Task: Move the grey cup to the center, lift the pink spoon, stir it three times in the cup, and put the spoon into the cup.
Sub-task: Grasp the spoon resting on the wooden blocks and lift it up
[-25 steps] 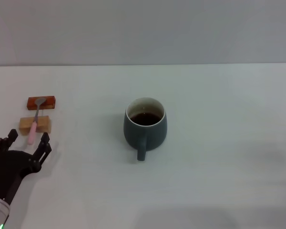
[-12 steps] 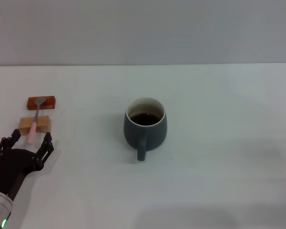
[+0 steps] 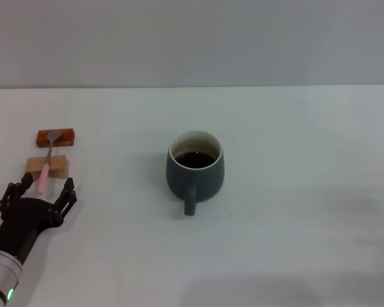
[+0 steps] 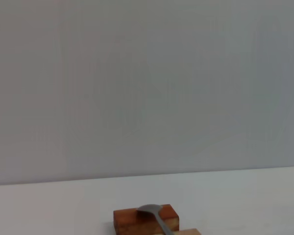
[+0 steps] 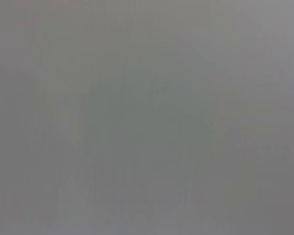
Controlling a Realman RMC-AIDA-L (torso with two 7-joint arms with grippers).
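The grey cup [image 3: 195, 169] stands near the table's middle, handle toward me, with dark liquid inside. The pink spoon [image 3: 47, 161] lies at the left across two small blocks, its grey bowl on the red-brown block [image 3: 56, 137] and its pink handle over the tan block [image 3: 47, 167]. My left gripper [image 3: 40, 191] is open just in front of the spoon's handle end, fingers spread to either side of it, not touching. In the left wrist view the spoon's bowl [image 4: 152, 211] rests on the red-brown block [image 4: 127, 221]. My right gripper is out of view.
The white table [image 3: 294, 192] runs back to a grey wall. The right wrist view shows only plain grey.
My left gripper has moved forward and slightly right, toward the spoon's handle end. The cup and spoon have not moved.
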